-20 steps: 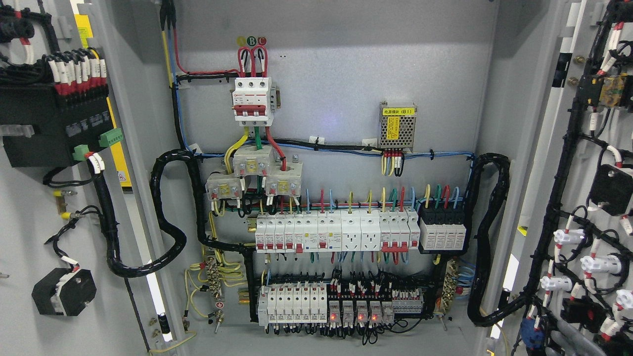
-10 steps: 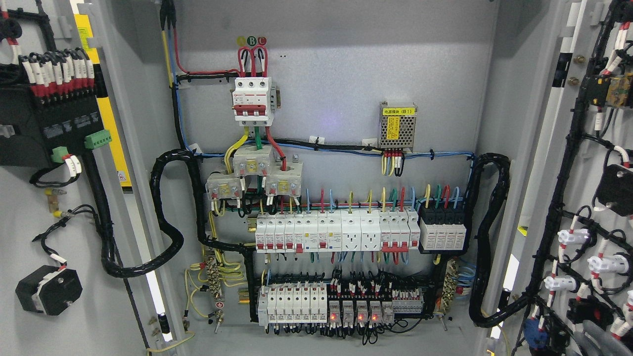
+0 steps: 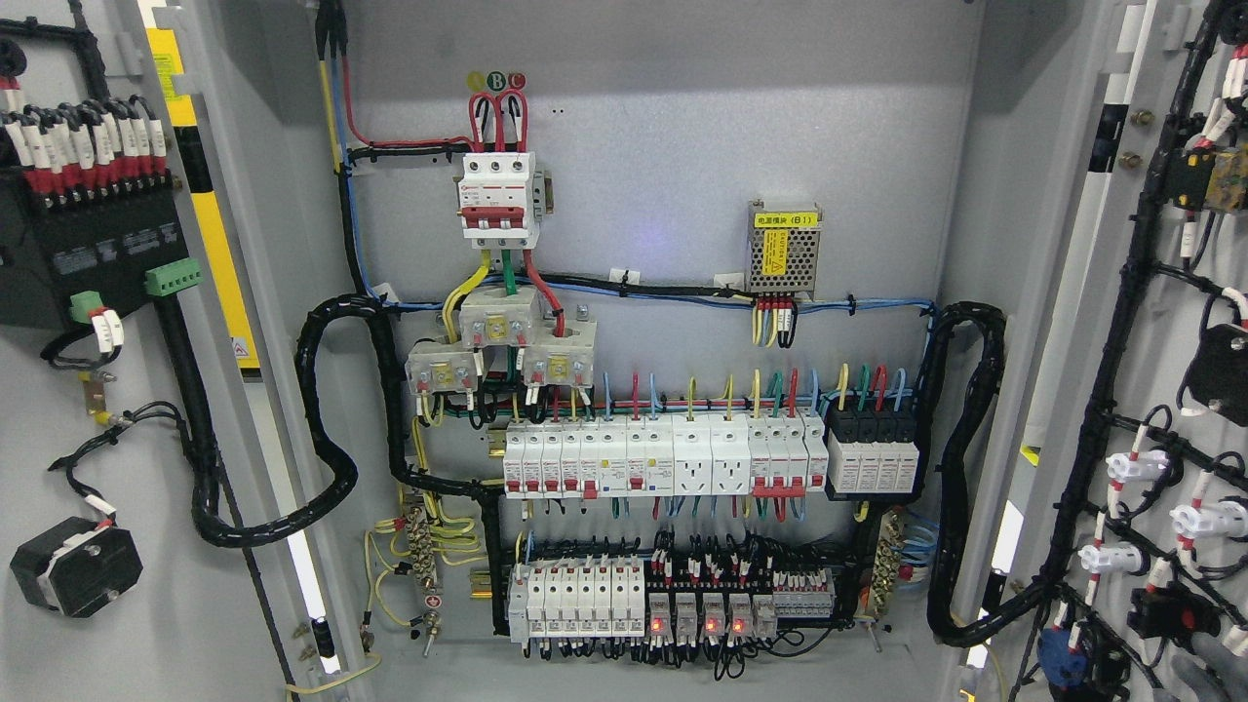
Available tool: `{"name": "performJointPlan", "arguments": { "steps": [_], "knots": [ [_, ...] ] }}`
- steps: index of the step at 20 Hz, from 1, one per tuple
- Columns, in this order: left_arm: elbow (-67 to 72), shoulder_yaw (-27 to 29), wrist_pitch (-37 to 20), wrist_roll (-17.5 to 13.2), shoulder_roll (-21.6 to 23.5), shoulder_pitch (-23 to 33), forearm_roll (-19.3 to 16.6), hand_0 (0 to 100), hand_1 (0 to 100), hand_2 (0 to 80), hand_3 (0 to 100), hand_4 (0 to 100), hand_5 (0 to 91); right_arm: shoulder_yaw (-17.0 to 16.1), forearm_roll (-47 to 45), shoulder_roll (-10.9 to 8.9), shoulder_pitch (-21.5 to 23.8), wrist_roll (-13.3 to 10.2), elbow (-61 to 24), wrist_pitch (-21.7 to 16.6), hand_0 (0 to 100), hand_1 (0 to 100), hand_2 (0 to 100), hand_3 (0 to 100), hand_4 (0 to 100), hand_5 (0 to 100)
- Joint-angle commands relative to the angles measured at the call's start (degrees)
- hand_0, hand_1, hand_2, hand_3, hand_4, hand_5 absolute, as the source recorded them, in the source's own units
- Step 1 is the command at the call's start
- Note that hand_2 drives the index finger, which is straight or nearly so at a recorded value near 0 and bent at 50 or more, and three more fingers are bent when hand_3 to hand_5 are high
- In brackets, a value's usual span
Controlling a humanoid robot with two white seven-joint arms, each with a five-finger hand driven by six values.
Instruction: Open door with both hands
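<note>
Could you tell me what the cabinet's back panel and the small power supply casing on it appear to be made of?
The back panel looks like sheet metal with a matte light-grey painted finish; it reflects light only softly. The power supply casing appears to be bare perforated metal, silvery with a regular grid of holes, under a yellow label.

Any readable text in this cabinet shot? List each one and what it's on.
"B1" in brackets, after blurred characters: yellow label on the mesh power supply.
"B": green round sticker above the top breaker; the yellow and red stickers beside it are unreadable.
Print on the breaker rows, the black module on the left door and the warning triangle sticker: too small.
</note>
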Motion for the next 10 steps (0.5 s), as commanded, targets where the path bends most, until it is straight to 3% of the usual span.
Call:
{"name": "performJointPlan", "arguments": {
  "steps": [1, 10],
  "knots": [
    [7.0, 1.7, 0.2, -0.2, 4.5, -2.3, 0.4, 0, 19, 12.5, 23, 10, 0.0, -3.0, -0.6, 0.08, 0.9, 0.1, 1.1, -0.1, 21, 11, 0, 0, 0, 0],
    [10.9, 1.8, 0.3, -1.1, 7.2, -3.9, 0.5, 0, 19, 12.8, 25, 10, 0.0, -5.0, -0.6, 0.78, 1.2, 0.0, 1.7, -0.1, 21, 11, 0, 0, 0, 0]
  ]
}}
